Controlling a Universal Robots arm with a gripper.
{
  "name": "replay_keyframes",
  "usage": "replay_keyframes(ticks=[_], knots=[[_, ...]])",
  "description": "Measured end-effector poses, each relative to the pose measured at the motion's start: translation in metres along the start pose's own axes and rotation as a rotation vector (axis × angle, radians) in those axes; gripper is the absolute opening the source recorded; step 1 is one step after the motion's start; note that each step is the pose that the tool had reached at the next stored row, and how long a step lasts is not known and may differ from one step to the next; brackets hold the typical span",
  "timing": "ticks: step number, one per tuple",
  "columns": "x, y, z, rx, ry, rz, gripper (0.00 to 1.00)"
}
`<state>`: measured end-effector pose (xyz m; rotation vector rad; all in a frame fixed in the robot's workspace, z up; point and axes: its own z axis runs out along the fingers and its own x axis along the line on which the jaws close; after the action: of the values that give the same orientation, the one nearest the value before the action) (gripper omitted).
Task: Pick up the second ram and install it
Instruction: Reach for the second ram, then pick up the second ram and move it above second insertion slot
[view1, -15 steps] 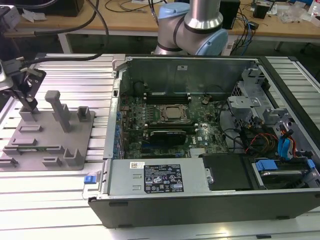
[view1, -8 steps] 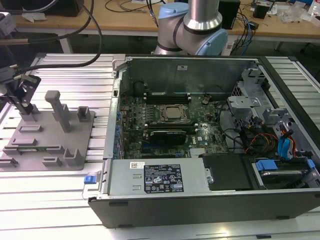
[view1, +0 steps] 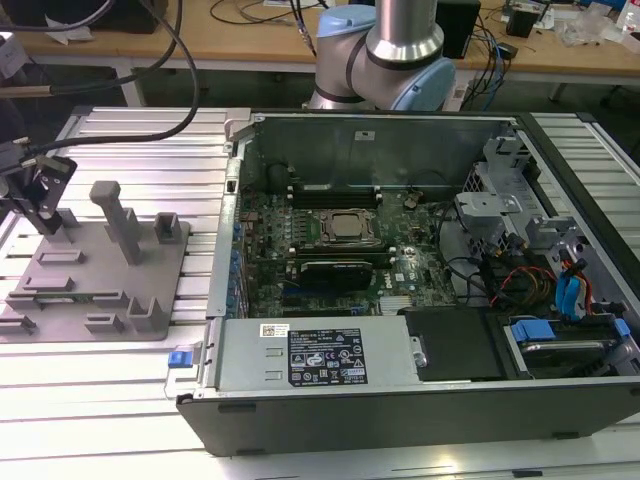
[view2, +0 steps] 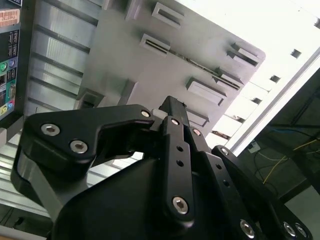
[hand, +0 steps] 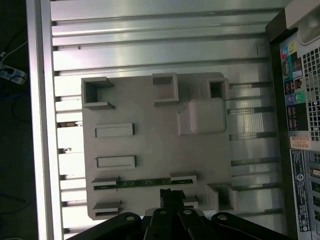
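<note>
On the ribbed metal table (view1: 130, 130), a grey fixture (hand: 150, 145) holds the second ram (hand: 145, 183).

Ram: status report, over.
Gripper over the fixture, well above the ram; no contact. Ram lying in its fixture slots, not lifted. Nothing between them.

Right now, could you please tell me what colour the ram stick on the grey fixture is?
Green; the second ram shows best in the first wrist view.

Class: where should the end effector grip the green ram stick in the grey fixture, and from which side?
Probably its bare middle, from above: the ram stick stands on edge in the grey fixture, end holders covering both tips, top edge facing up.
</note>
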<state>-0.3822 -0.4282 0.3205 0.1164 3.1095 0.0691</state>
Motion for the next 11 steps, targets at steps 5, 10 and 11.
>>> replay_keyframes(ticks=[5, 10, 11], knots=[[0.0000, 0.0000, 0.0004, -0.0001, -0.0001, 0.000, 0.08], [0.0000, 0.0000, 0.0006, -0.0001, -0.0001, 0.000, 0.08], [0.0000, 0.0000, 0.0006, -0.0002, -0.0002, 0.000, 0.08]])
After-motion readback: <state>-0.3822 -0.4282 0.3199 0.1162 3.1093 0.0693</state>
